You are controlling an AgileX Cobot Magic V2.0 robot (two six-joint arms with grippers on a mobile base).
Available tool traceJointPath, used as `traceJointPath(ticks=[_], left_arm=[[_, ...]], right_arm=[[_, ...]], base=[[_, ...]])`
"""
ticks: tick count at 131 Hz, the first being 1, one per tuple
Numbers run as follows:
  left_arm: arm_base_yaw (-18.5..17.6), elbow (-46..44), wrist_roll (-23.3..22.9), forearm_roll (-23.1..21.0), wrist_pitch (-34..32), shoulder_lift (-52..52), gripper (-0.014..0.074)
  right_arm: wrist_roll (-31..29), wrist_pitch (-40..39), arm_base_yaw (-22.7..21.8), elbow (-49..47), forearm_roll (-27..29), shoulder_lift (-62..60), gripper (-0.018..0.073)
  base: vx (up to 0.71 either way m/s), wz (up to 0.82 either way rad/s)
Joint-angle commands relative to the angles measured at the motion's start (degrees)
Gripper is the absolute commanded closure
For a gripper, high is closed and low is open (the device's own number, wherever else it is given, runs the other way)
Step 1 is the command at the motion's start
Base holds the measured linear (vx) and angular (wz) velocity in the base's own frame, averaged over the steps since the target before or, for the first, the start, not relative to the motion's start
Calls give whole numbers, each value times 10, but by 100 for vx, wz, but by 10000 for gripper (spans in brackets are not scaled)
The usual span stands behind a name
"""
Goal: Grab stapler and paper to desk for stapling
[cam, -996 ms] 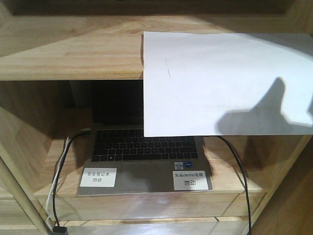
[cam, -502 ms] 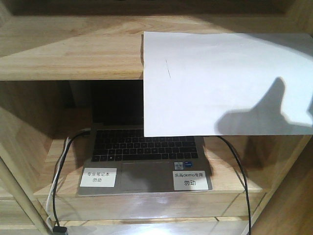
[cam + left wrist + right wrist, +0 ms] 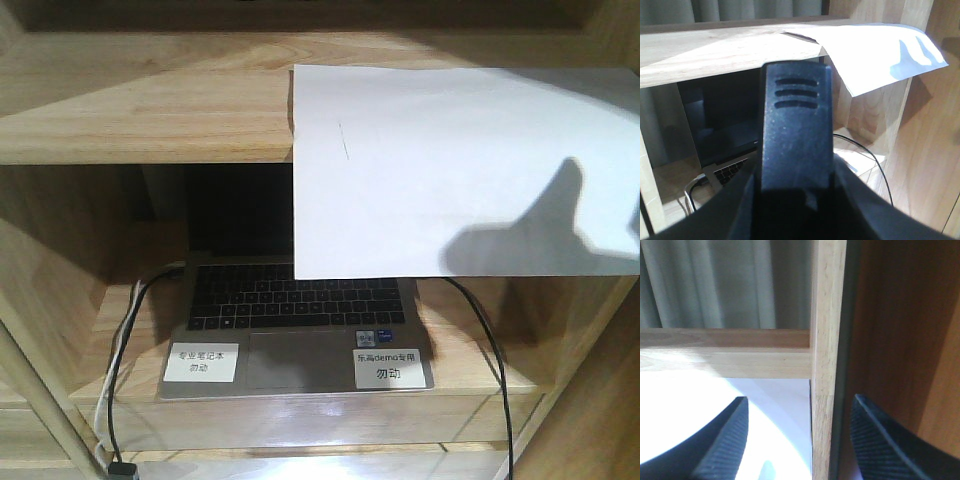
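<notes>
Front view: the paper (image 3: 450, 170) is lying on the upper shelf (image 3: 150, 110), overhanging the laptop (image 3: 300, 330). Left wrist: my left hand (image 3: 796, 195) is clamping a black body, which I'm judging to be the stapler (image 3: 796, 125). Right wrist: my right hand (image 3: 800, 440) is hanging wide over the paper's edge; I'm lining up its pinch next.

Front and wrist views, shared paper (image 3: 460, 170)

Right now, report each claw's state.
Left claw: closed on the stapler.
Right claw: open, empty, near the paper.
</notes>
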Motion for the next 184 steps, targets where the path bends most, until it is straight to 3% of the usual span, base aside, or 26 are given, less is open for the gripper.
traceJointPath(ticks=[1,32,47,56,65,73,82,87,90,102,119,129,131,151,184], left_arm=[[-2,-15,-1,-10,-62,10,603],[-2,-15,-1,-10,-62,10,603],[-2,-15,-1,-10,-62,10,603],[-2,-15,-1,-10,-62,10,603],[-2,-15,-1,-10,-62,10,603],[-2,-15,-1,-10,-62,10,603],[-2,-15,-1,-10,-62,10,603],[-2,-15,-1,-10,-62,10,603],[-2,-15,-1,-10,-62,10,603],[-2,-15,-1,-10,-62,10,603],[-2,-15,-1,-10,-62,10,603],[-2,-15,-1,-10,-62,10,603],[-2,-15,-1,-10,-62,10,603],[-2,-15,-1,-10,-62,10,603],[-2,-15,-1,-10,-62,10,603]], right_arm=[[0,-40,-4,-15,-3,3,90],[9,-40,-4,-15,-3,3,-169],[23,-46,-4,-15,-3,3,-165],[63,-60,-4,-15,-3,3,-159],[138,-86,-4,-15,-3,3,-156],[248,-120,-4,-15,-3,3,-153],[420,-158,-4,-15,-7,3,-148],[476,-170,-4,-15,-11,3,-147],[544,-185,-4,-15,-19,3,-146],[720,-231,-4,-15,-44,3,-143],[836,-325,-4,3,-63,1,-130],[895,-430,-4,39,-62,-2,-121],[922,-481,-4,60,-62,-4,-118],[965,-592,-4,138,-62,-21,-106],[965,-598,-4,258,-63,-98,-94]], base=[[0,0],[0,0],[0,0],[0,0],[0,0],[0,0],[0,0],[0,0],[0,0],[0,0],[0,0],[0,0],[0,0],[0,0],[0,0]])
